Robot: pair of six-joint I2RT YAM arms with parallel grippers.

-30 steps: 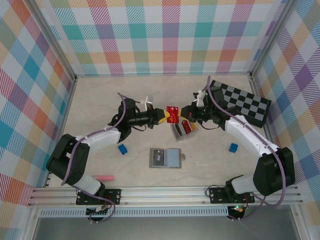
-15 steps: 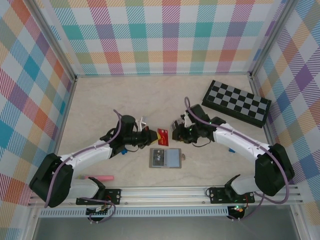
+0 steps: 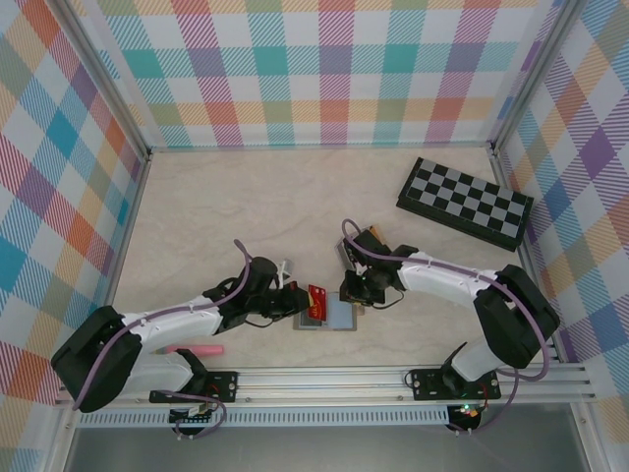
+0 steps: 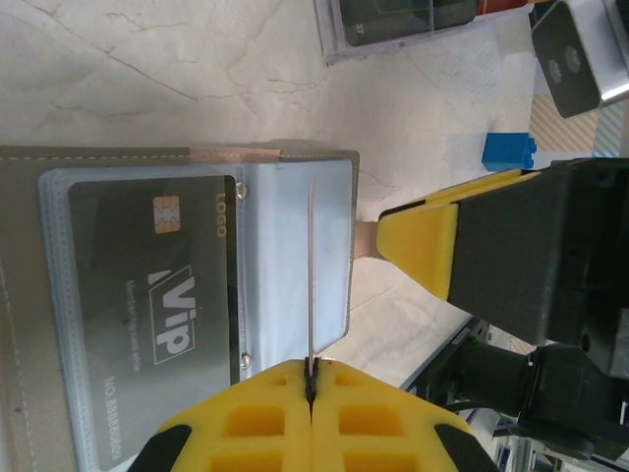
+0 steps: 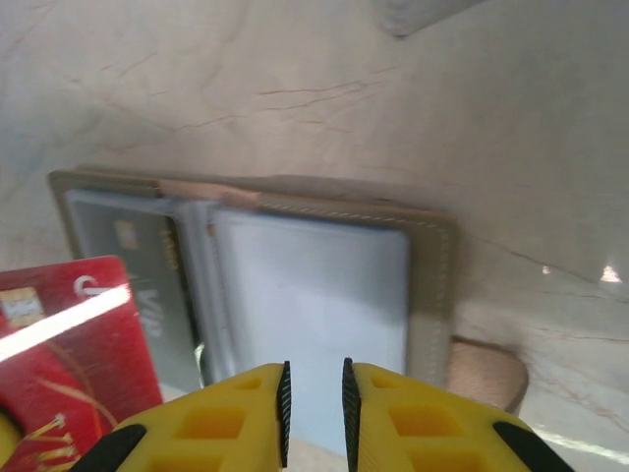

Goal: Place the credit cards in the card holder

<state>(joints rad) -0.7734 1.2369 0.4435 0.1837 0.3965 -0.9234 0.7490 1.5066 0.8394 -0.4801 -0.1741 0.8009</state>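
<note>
Where the left tool reaches in low over the bench, its yellow jaws are clenched on the red card. They hold it by one long edge, so it stands on edge above the card holder. From the left wrist the card is just a thin line. From the right wrist its glossy red face with gold print and a chip shows.

The card holder lies open and flat near the front of the bench, between the two tools. It is grey-tan with pale stitching and a small tan tab on its right side. Its left clear pocket holds a black card with a gold chip and "VIP" lettering. Its right pocket is a pale blue-grey window, and the red card's free edge hangs over it.

The right tool hovers at the holder's right edge, jaws a narrow slit apart with nothing between them.

Beyond the holder sits a small tray with a dark card inside and a red-orange one beside it. A blue block lies further right. A chequered board rests at the back right.
</note>
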